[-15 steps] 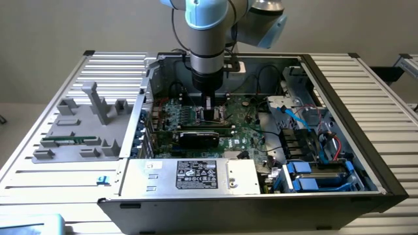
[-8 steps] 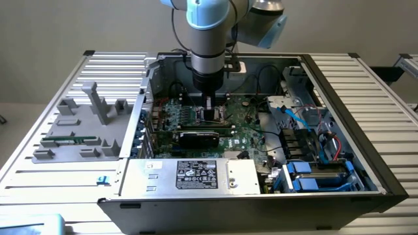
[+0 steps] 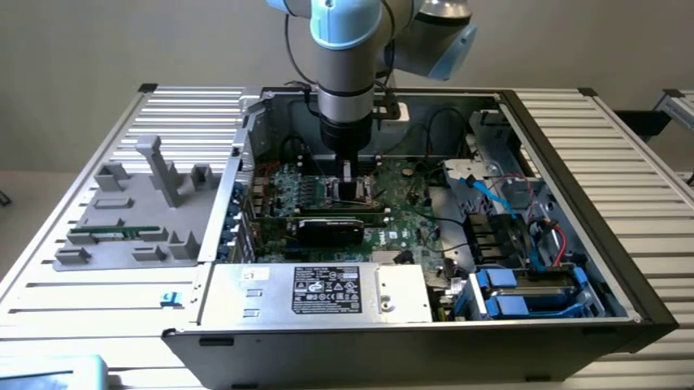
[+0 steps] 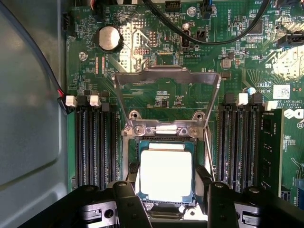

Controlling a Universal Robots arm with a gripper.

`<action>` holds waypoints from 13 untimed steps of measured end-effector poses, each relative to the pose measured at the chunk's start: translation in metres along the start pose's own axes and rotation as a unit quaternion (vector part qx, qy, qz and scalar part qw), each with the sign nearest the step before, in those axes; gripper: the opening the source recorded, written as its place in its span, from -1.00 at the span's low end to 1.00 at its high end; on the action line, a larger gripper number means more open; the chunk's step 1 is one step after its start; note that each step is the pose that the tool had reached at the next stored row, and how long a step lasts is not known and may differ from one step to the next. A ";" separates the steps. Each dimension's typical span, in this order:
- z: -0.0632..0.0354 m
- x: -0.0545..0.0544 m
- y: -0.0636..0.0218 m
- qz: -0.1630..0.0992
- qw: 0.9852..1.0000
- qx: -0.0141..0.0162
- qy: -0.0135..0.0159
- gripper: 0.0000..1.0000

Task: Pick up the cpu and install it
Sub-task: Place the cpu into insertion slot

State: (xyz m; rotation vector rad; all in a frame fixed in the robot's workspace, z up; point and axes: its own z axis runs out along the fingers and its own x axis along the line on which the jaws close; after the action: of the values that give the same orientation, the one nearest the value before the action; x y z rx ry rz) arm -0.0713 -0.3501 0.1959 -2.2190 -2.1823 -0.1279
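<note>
Gripper (image 4: 167,183) clamped on cpu (image 4: 166,171) at the socket (image 4: 161,129), load plate (image 4: 167,76) up. Any tilt or offset while pressing risks bent pins. Can't tell if seated.

The cpu (image 4: 166,173) has a smooth, pale, faintly glossy metal top. The hinged frame (image 4: 166,76) is bare bright metal, the motherboard (image 4: 237,80) matt green, the worktop (image 3: 639,211) ribbed silvery metal.
</note>
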 end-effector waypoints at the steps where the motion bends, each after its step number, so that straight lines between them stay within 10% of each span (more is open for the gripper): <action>1: 0.0001 0.000 0.0000 0.000 1.000 0.000 0.000 0.09; 13: 0.0008 0.000 0.0000 0.000 1.000 0.000 0.000 0.09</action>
State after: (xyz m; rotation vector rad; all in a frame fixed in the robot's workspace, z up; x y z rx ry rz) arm -0.0713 -0.3502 0.1951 -2.2189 -2.1824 -0.1277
